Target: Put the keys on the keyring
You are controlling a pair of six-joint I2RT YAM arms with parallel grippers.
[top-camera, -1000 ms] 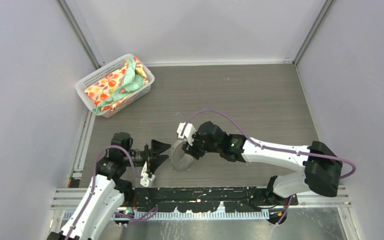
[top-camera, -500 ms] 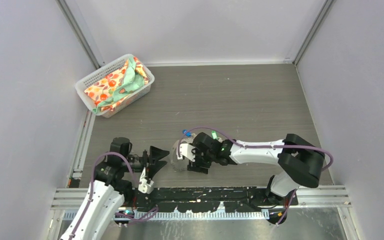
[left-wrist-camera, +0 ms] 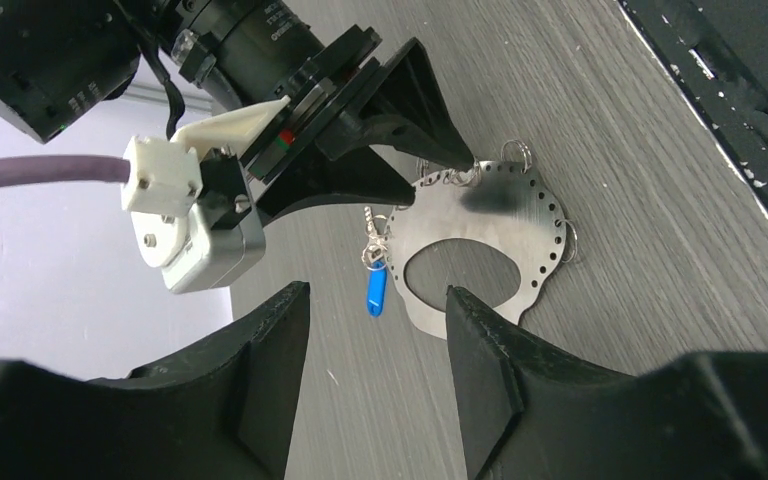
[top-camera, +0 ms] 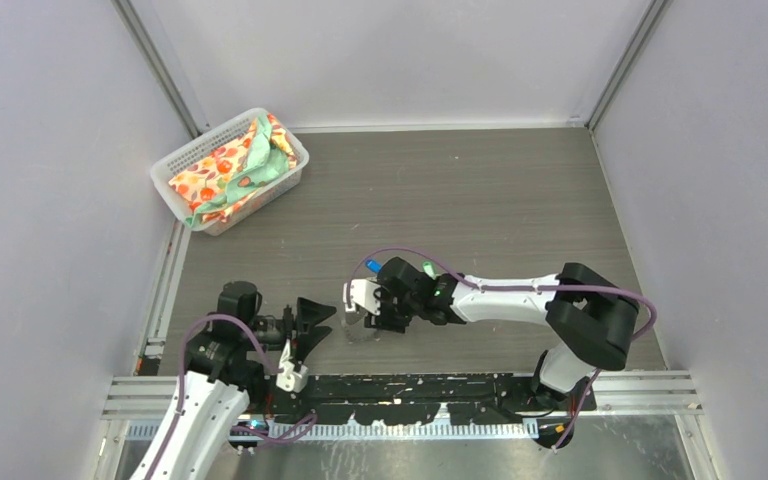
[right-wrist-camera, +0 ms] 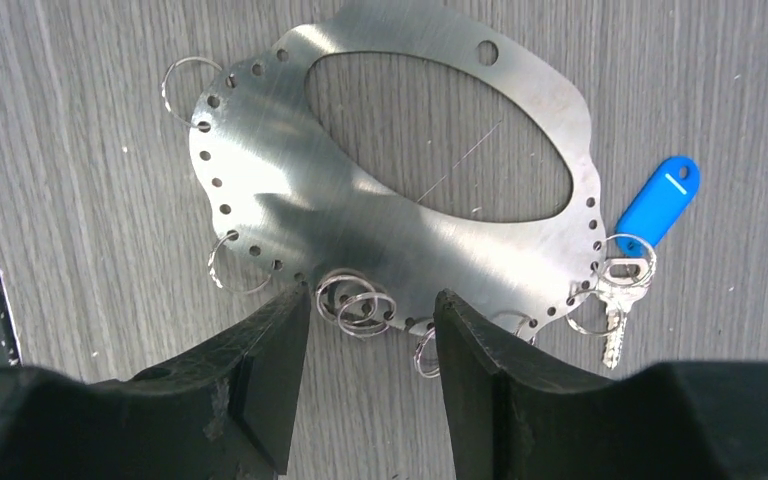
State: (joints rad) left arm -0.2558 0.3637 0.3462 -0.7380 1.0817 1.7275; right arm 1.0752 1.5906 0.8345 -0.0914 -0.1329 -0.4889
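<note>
The keyring [right-wrist-camera: 290, 200] is a flat grey metal plate with an oval hole, small edge holes and several split rings, lying flat on the table. It also shows in the left wrist view [left-wrist-camera: 535, 250] and, partly hidden, in the top view [top-camera: 358, 330]. The blue-tagged key [right-wrist-camera: 660, 205] hangs on a ring at the plate's edge and shows in the other views [left-wrist-camera: 376, 290] [top-camera: 371, 266]. The green tag [top-camera: 427, 268] lies on the table beside the right arm. My right gripper [right-wrist-camera: 372, 300] [top-camera: 375, 318] is open above the plate's ringed edge. My left gripper [left-wrist-camera: 375, 300] [top-camera: 312, 322] is open and empty, left of the plate.
A white mesh basket [top-camera: 175, 165] with patterned cloths stands at the back left. A black rail [top-camera: 410, 390] runs along the near table edge, close to the plate. Grey walls enclose the table on three sides.
My right gripper has dropped over the keyring, which now lies flat. The blue and green tags have come into view. My left arm has drawn back slightly.
</note>
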